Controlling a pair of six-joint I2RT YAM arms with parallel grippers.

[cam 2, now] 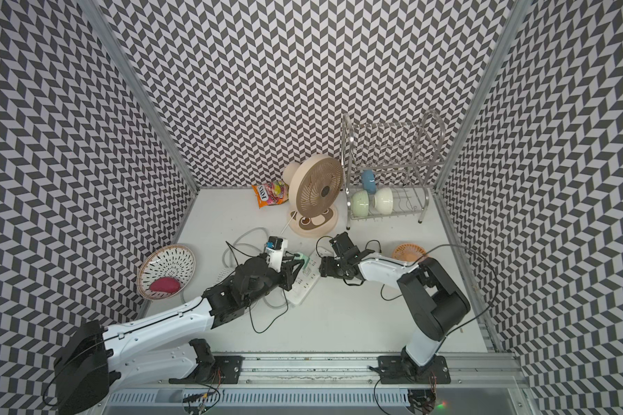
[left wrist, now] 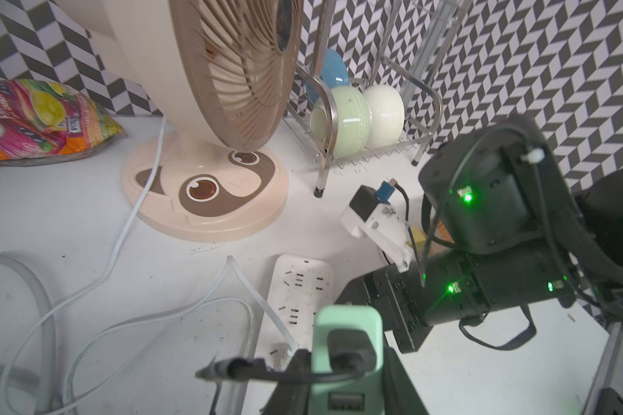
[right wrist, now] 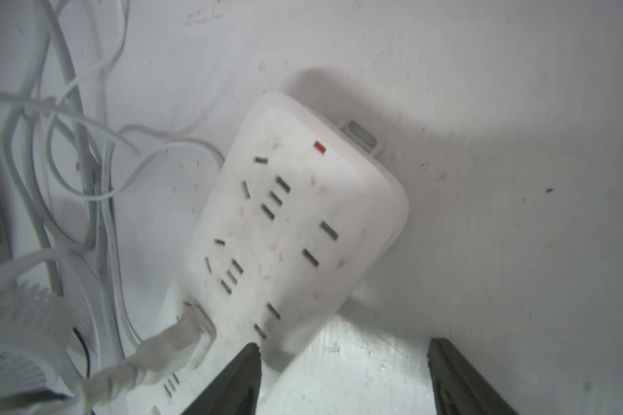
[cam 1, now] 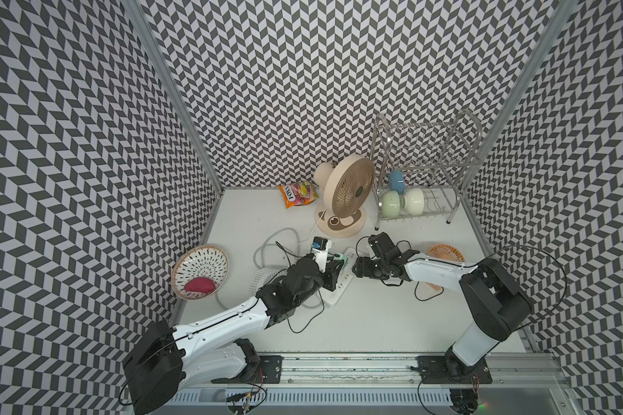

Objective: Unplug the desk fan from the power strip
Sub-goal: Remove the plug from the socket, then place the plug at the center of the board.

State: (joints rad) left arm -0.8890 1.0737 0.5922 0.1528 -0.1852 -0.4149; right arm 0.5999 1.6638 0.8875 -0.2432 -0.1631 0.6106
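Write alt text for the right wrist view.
The right gripper is open above a white power strip on a white table, one finger over the strip, the other over bare table. A white plug sits on the strip near that finger; loose white cords tangle beside it.

In both top views the table lies bare at lower centre, below the power strip. Loose cords crowd the strip's left; the desk fan and dish rack block the upper centre
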